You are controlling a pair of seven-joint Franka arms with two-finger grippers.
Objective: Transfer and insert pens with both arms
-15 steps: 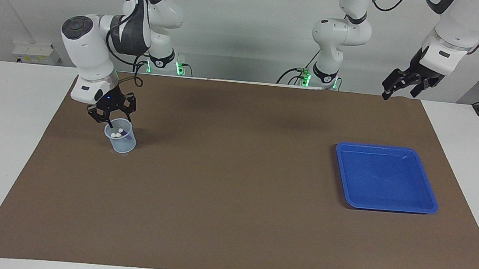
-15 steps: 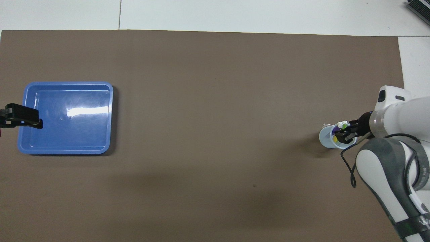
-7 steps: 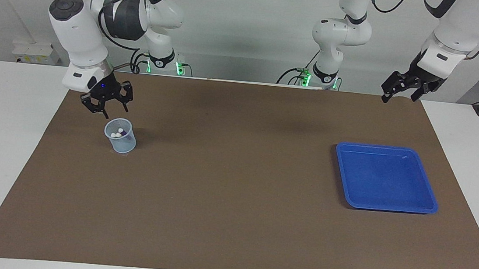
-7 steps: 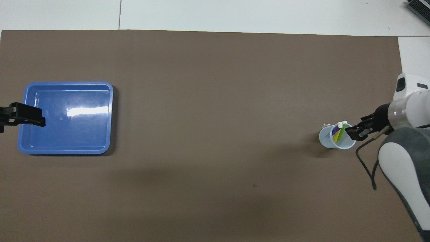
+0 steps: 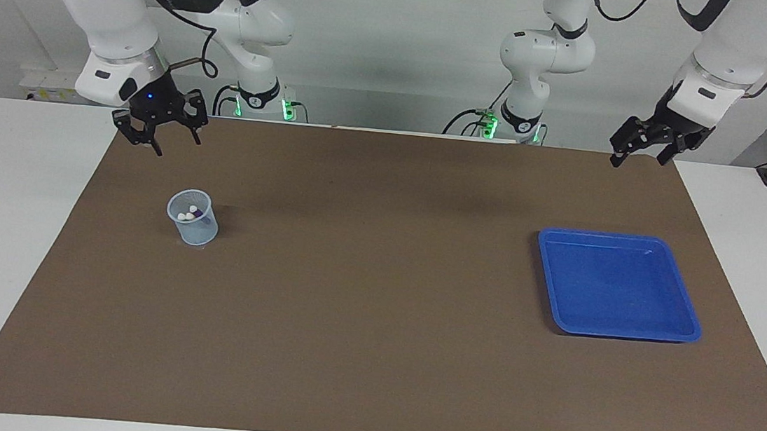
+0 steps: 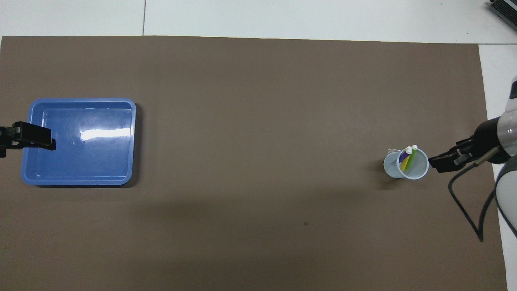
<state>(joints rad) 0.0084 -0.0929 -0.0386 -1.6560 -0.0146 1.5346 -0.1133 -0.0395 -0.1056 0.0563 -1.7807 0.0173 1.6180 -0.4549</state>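
The right gripper (image 5: pixel 156 130) has lifted away from the cup (image 5: pixel 192 217), open and empty; all three pens (image 6: pixel 407 156) sit inside, so it looks finished. The left gripper (image 5: pixel 648 139) waits wide open.

light: bright, even, from above | shadows: soft, on brown mat (image 5: pixel 370 355) | glare: white patch in blue tray (image 6: pixel 121 121) | focus: sharp

Pens (image 6: pixel 407 157) stand in cup (image 5: pixel 193 220), well apart from tray (image 5: pixel 615 329).
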